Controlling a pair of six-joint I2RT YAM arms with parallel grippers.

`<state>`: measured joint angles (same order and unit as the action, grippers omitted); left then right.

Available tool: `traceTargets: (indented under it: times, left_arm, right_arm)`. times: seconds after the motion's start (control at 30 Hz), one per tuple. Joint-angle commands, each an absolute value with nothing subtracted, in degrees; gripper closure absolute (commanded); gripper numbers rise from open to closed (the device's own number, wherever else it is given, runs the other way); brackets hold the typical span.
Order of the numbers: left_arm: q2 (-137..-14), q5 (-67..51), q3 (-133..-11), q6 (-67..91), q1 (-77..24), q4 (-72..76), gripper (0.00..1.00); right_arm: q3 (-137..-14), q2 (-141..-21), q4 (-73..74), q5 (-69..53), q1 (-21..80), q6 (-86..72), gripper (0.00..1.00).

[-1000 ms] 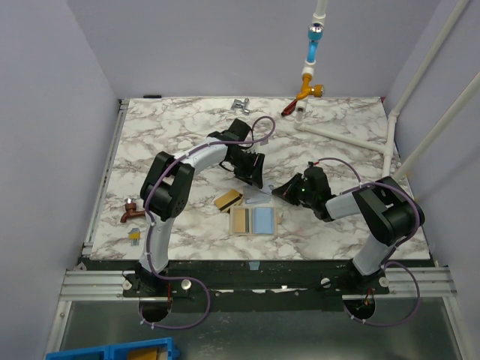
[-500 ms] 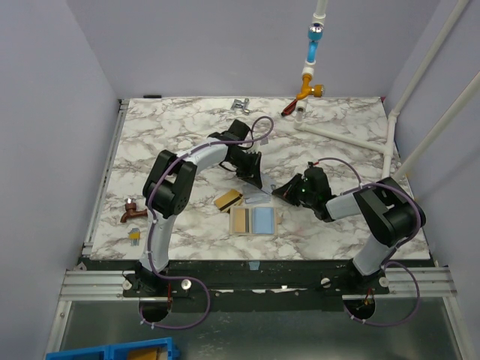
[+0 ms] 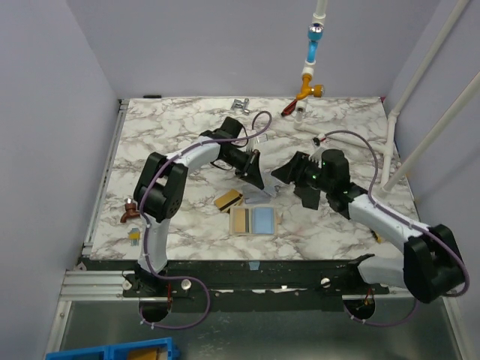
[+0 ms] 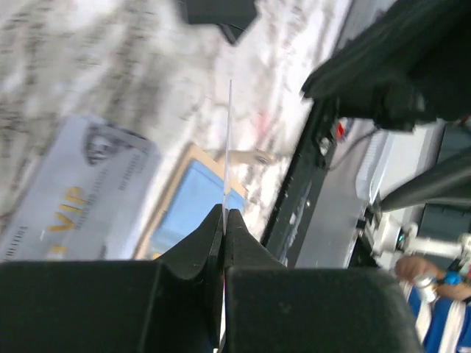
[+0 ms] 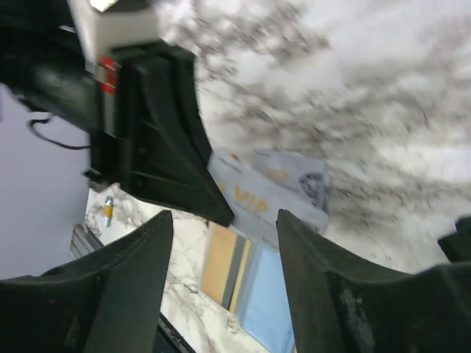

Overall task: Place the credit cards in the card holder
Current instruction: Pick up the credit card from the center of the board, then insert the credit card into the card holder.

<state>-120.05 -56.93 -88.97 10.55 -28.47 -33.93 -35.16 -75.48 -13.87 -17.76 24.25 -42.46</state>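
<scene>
Above the marbled worktop [image 3: 172, 127], the overhead view brings the two tools close together at its middle. The left tool [image 3: 253, 174] points down just beyond a grey card [image 3: 259, 198], and the right tool [image 3: 289, 180] hangs near it to the right.

Nearer the bases lies the holder [image 3: 253, 234], opened flat, with a tan card [image 3: 240, 220] and a blue card [image 3: 263, 220] side by side on it. Whether they sit in pockets or loose on top cannot be told. A gold card [image 3: 227, 199] with a dark stripe lies tilted just beside the holder's far left corner. From overhead the grip itself is hidden.

The left wrist view supplies it. The dark fingers [image 4: 199, 250] are pinched tight on a thin card [image 4: 229, 147], seen edge-on as a pale sliver held clear of the worktop.

The right wrist view, somewhat blurred, shows the right tool's two black fingers [image 5: 125, 287] spread wide with nothing between them. It also shows the left tool's wedge-shaped tip at the grey card's edge, though contact cannot be judged. That card's face bears gold "VIP" lettering and a dark emblem.

The worktop is glossy white with grey veins. The cards are flat, hard-edged rectangles, and the holder's rim is matte tan.
</scene>
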Motion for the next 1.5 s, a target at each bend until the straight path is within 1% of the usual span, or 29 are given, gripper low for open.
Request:
traceTargets:
  times: [0.0, 0.07, 0.13, 0.3, 0.4, 0.5, 0.6, 0.7, 0.87, 0.97, 1.1, 1.2, 1.33, 1.4, 1.43, 1.47]
  left_arm:
    - [-109.7, -69.5, -87.0, -2.9, -29.2, -40.4, 1.00]
    - [-107.3, -73.0, -87.2, -9.6, -29.3, -46.8, 1.00]
    - [-105.4, -74.2, -87.6, -15.9, -29.4, -52.9, 1.00]
    - [-103.2, -74.4, -88.2, -29.1, -29.8, -66.8, 1.00]
    - [-101.7, -73.3, -85.8, -30.6, -29.9, -68.3, 1.00]
    - [-99.8, -72.4, -83.9, -30.0, -29.9, -67.5, 1.00]
    - [-98.4, -71.1, -82.9, -28.3, -29.9, -65.7, 1.00]
    - [-98.4, -70.2, -83.1, -28.4, -30.0, -66.1, 1.00]
    - [-97.9, -69.1, -83.0, -28.0, -30.6, -65.7, 1.00]
    - [-98.2, -68.8, -83.5, -27.6, -30.6, -65.6, 1.00]
    - [-98.5, -68.7, -84.1, -27.7, -30.8, -66.0, 1.00]
    - [-98.5, -68.6, -84.3, -28.3, -30.8, -66.6, 1.00]
    - [-99.1, -68.5, -84.5, -28.5, -30.8, -66.9, 1.00]
    - [-99.6, -68.3, -85.0, -28.4, -30.8, -67.1, 1.00]
    - [-99.8, -68.1, -85.3, -28.6, -30.8, -67.4, 1.00]
    - [-99.9, -68.0, -85.5, -28.6, -30.8, -67.4, 1.00]
  right_arm:
    - [-38.5, -66.2, -7.3, -21.3, 23.9, -30.4, 0.36]
    - [-38.8, -62.9, -9.1, -24.5, 23.9, -27.3, 0.31]
    - [-40.4, -62.2, -9.1, -29.2, 23.9, -25.4, 0.28]
    - [-47.6, -67.0, -2.6, -39.7, 23.8, -21.1, 0.31]
    - [-50.4, -68.4, -0.7, -46.0, 23.9, -20.3, 0.36]
    - [-52.3, -69.4, 2.1, -51.9, 23.9, -20.2, 0.43]
    - [-52.0, -68.8, 2.7, -56.6, 23.9, -20.8, 0.49]
    - [-50.5, -67.6, 2.6, -57.8, 24.0, -21.9, 0.49]
    - [-50.1, -68.4, 4.9, -57.4, 24.9, -21.7, 0.54]
    - [-50.7, -70.3, 5.7, -56.9, 27.0, -21.5, 0.60]
    - [-51.4, -73.2, 7.0, -56.4, 29.0, -20.8, 0.75]
    - [-51.2, -73.6, 7.0, -56.8, 29.7, -20.8, 0.78]
    - [-50.7, -73.3, 6.6, -57.2, 29.8, -21.1, 0.89]
    - [-50.1, -73.2, 5.5, -57.9, 29.9, -22.0, 0.89]
    - [-49.9, -73.2, 5.3, -57.8, 29.9, -22.0, 0.91]
    - [-49.7, -73.1, 5.0, -57.7, 30.0, -22.4, 0.96]
